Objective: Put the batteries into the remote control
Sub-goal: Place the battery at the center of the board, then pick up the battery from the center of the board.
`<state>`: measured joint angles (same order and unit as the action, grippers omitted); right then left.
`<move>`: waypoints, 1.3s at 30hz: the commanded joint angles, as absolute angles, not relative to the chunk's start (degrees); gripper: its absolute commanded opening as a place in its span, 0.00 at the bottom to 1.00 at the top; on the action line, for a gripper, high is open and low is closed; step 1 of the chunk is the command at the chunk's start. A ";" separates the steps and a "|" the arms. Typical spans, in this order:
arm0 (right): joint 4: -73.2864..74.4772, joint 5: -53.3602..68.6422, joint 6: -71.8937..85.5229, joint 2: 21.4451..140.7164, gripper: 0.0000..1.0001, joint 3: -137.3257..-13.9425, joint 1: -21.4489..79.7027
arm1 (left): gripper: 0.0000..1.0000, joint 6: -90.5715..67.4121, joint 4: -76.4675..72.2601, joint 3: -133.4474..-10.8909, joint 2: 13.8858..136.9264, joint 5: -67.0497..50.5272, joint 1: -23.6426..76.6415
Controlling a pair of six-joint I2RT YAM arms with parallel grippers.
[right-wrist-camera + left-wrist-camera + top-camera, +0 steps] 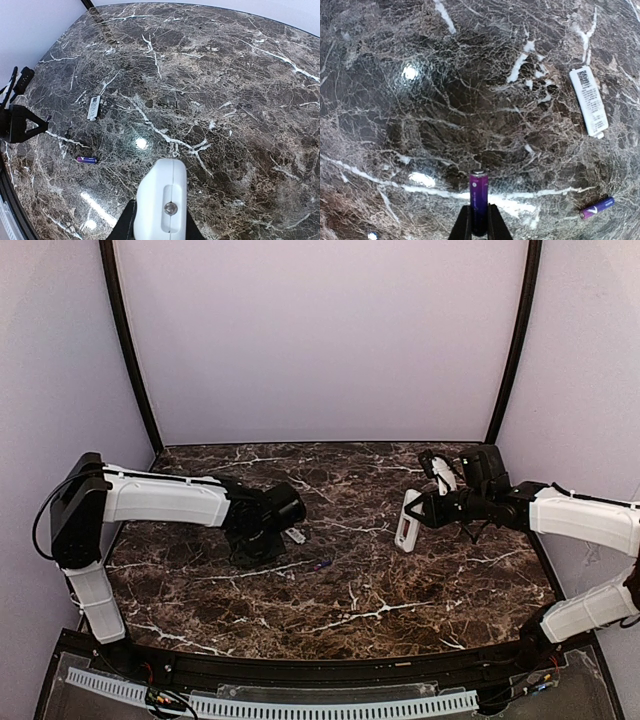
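Tabletop [380, 585], dark veined, perhaps marble, under one battery [321, 565]; lilac walls [320, 340].

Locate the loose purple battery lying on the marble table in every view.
Top external: small purple cylindrical battery just below picture centre.
Left wrist: lower right corner.
Right wrist: lower left.
Shared landmark: flat white rectangular labelled panel lying near it in all three.

Remote [408, 521] held upright; one battery [479, 202] gripped, other battery [596, 207] lying flat.
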<state>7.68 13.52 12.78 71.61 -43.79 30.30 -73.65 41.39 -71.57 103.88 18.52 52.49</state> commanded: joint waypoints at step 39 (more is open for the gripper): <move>5.01 16.63 12.45 70.40 0.00 -42.30 29.17 | 0.55 -4.32 33.03 -84.63 105.77 -8.04 49.72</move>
<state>6.85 14.92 12.58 71.61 -43.11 30.20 -18.83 30.30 -79.83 101.62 1.15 49.76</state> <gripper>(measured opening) 0.188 0.564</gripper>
